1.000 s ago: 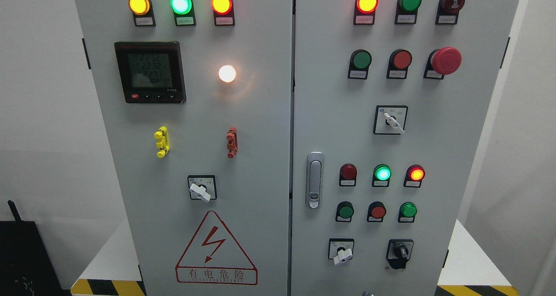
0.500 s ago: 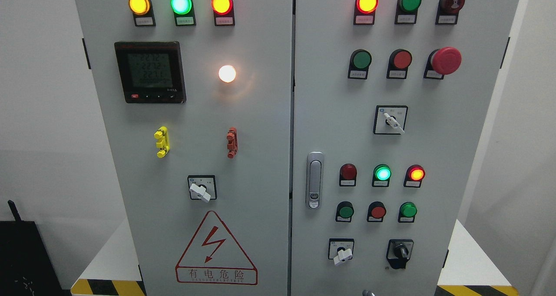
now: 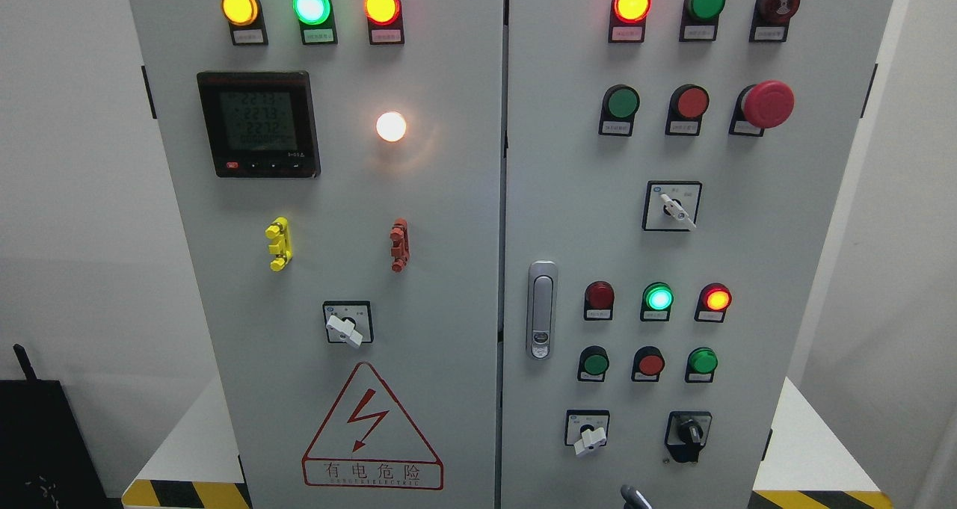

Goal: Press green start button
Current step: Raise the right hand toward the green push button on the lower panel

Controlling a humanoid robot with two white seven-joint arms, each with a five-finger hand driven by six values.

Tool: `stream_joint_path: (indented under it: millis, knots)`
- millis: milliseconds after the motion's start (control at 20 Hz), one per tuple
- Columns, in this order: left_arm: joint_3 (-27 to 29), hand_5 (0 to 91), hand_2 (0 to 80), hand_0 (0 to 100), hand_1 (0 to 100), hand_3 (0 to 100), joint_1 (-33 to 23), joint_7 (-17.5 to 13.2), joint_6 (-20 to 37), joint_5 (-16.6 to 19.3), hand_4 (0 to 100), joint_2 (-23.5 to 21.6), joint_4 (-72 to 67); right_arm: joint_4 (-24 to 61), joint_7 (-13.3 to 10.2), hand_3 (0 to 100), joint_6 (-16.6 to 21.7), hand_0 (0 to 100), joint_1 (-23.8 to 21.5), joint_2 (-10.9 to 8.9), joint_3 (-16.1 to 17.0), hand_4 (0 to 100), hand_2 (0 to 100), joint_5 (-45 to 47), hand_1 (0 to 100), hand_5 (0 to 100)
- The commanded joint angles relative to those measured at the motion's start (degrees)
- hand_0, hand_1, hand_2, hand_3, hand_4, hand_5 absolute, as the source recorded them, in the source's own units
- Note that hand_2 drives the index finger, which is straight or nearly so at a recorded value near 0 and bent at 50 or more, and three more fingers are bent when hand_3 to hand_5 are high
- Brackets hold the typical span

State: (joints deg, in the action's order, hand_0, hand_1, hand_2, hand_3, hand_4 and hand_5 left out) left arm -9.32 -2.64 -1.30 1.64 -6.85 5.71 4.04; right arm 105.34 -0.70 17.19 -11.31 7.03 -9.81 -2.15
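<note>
On the head view, a grey steel cabinet (image 3: 448, 195) with two doors fills the frame. The green buttons sit on the right door (image 3: 785, 232). The labels under them are too small to read, so I cannot tell which one is the start button.

The upper green button (image 3: 622, 103) sits in the upper right of the frame, at the left end of a row with a red button (image 3: 692, 102) and a red mushroom stop (image 3: 768, 104). In the lower right, the lower-left green button (image 3: 595, 362) and a brighter lower-right green button (image 3: 703, 360) flank another red button (image 3: 650, 363), just below a row of three lamps with a lit green lamp (image 3: 659, 298) in the middle.

Each green button is a round, dull plastic cap in a black collar. It faces straight out of the door toward me, so the cap itself has no long axis. The black mount, with its small pale label beneath, stands upright and is taller than it is wide.

The door is smooth painted metal with a matte finish, and a chrome latch handle (image 3: 542, 311) stands vertically near its left edge.

At the bottom edge, right of centre, only a dark grey tip of the right hand (image 3: 632, 497) shows. It is well below all the buttons and touches nothing I can see — I cannot tell how open it is or whether it holds anything.
</note>
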Motion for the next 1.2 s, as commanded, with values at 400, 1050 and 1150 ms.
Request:
stream_joint_path:
  millis: [400,1050,1150]
  knots:
    - [0.00,0.0,0.0,12,56,0,-0.09,-0.01,0.03,0.00,0,0.00,0.01,0.57,0.00,0,0.22,28,4.27,0.26,1.55,0,0,-8.38,18,0]
    - [0.00,0.0,0.0,12,56,0,0.00,-0.01,0.03,0.00,0,0.00,0.01,-3.55,-1.58,20,5.65,24,12.36,0.35,9.27,20,0,-29.99,26,3]
    - [0.00,0.0,0.0,12,56,0,0.00,-0.01,0.03,0.00,0,0.00,0.01,-4.79,-2.63,23,7.33,25,12.98,0.35,11.21,23,0,-35.87,27,5]
